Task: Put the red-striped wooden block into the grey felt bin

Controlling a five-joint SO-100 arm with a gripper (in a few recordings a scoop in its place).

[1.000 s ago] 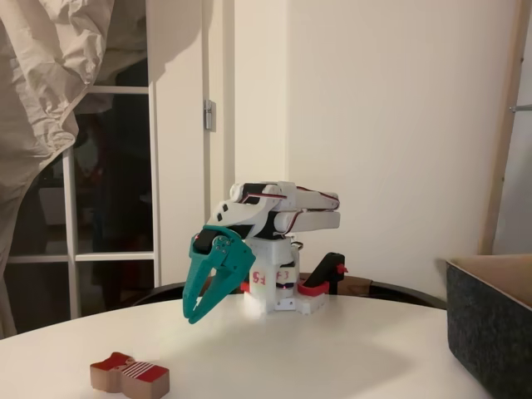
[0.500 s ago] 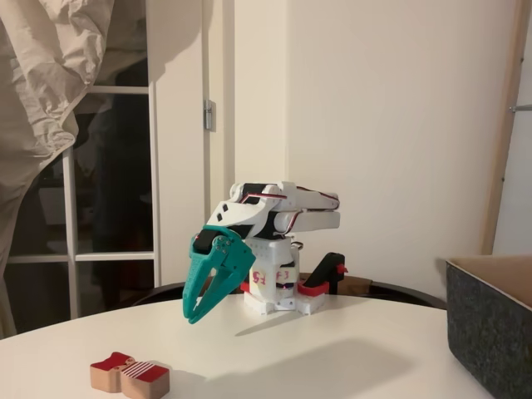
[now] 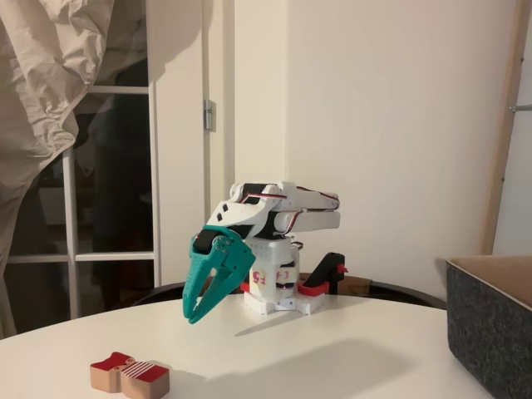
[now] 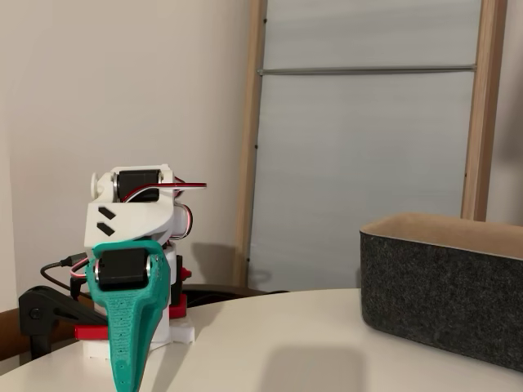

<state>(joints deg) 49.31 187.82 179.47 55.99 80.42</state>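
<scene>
Currently arm folded low over its base, teal gripper (image 3: 198, 309) pointing down-left in a fixed view, tips hanging above the white counter (image 3: 332, 349), not touching. Gripper fingers nearly together, narrow gap at most, nothing held. Other fixed view shows gripper (image 4: 124, 382) edge-on, can't judge gap there. Red-striped wooden block (image 3: 130, 375) lies flat on counter, bottom left of pic, below & left of gripper tips, apart from them. Grey felt bin (image 3: 490, 320) at right edge, well apart from block; also seen in other fixed view (image 4: 441, 286) w/ tan inside rim, sitting on counter right of arm.
</scene>
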